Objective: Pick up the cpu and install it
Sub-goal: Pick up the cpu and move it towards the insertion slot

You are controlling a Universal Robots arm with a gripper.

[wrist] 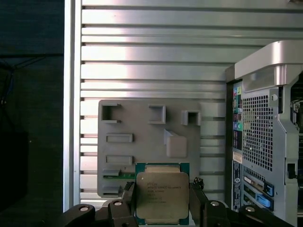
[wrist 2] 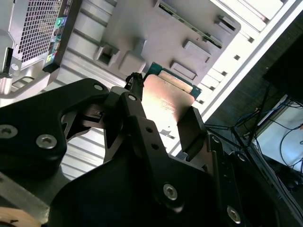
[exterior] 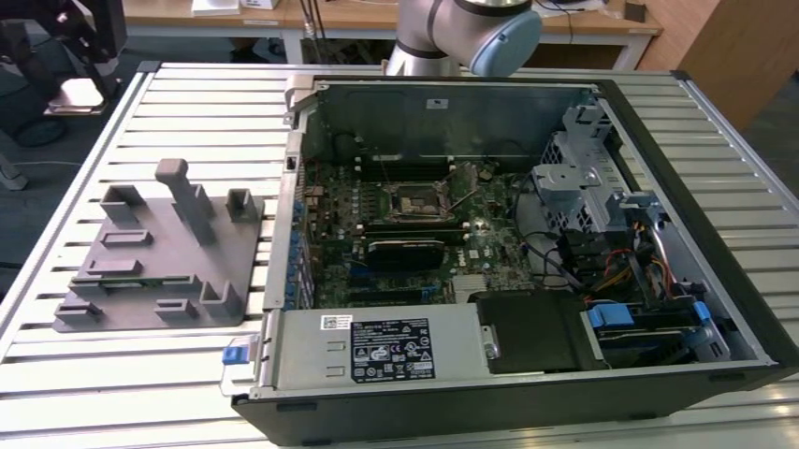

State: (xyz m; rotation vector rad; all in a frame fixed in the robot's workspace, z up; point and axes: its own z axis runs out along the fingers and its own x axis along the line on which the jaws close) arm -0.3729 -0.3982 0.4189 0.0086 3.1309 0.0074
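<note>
Cpu (wrist: 162, 201) clamped in tool (wrist: 162, 188), held above the grey fixture (wrist: 142, 127).
From the exterior view's left: fixture near the bench (exterior: 187, 383) edge, then open computer case (exterior: 500, 234) just beside it. In both wrist views, fingers (wrist: 198, 194) pinch two opposite cpu sides.

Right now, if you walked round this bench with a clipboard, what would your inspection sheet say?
Surface: slatted metal table carrying an open computer case.
Job's things: cpu held off the table, with the grey fixture behind it in the first wrist view; socket sits on the board inside the case.
Clutter: the grey fixture, with upright posts, lies beside the case on the exterior view's left.
Grippers: pincer shut on the cpu's edges.
Cables: coloured wires bundled inside the case.
Surroundings: wooden desk beyond the table.
</note>
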